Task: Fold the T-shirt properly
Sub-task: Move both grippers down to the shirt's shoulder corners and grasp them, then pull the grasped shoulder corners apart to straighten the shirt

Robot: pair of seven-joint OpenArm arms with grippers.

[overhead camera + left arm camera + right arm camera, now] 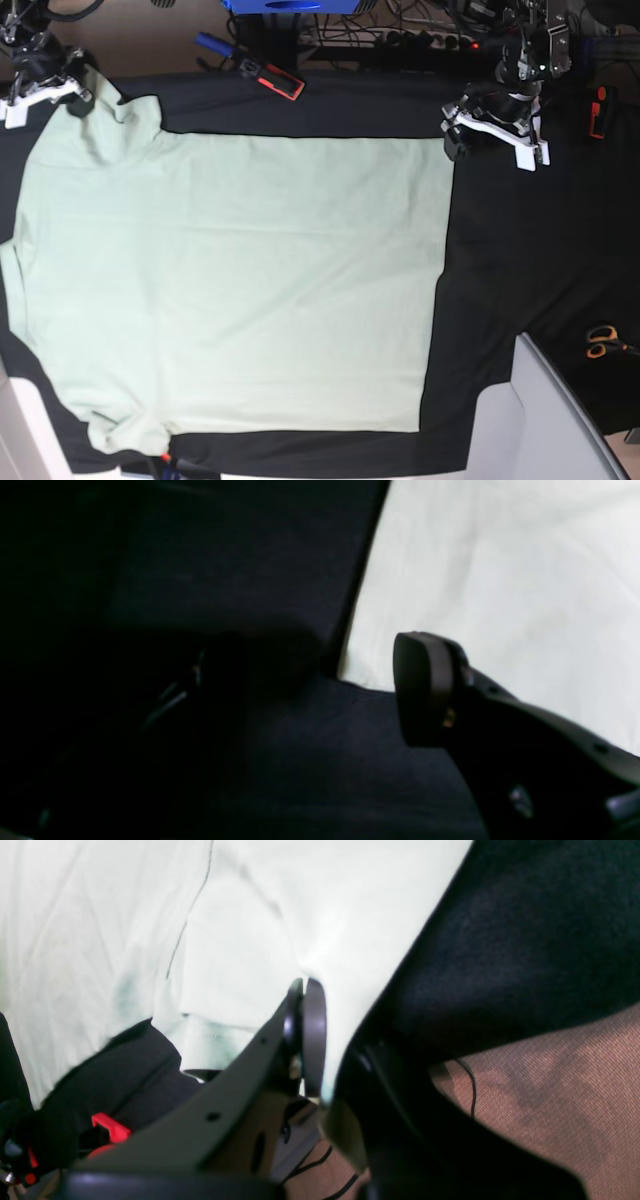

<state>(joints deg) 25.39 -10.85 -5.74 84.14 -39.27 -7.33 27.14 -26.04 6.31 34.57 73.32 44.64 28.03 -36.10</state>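
The T-shirt (240, 270) spreads over the black cloth (560, 260), its corner below the left fingers (425, 680), parted wide, while the right fingers (310, 1040) pinch its fabric shut, scissors (608, 342) lying well apart.

One T-shirt (260, 270), several tools (468, 135)

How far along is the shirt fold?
Early, I'd say. Done: the T-shirt lies mostly spread out. In hand: the right gripper pinches its edge. Left: the open left gripper has yet to grip its corner; the body shows no finished fold.
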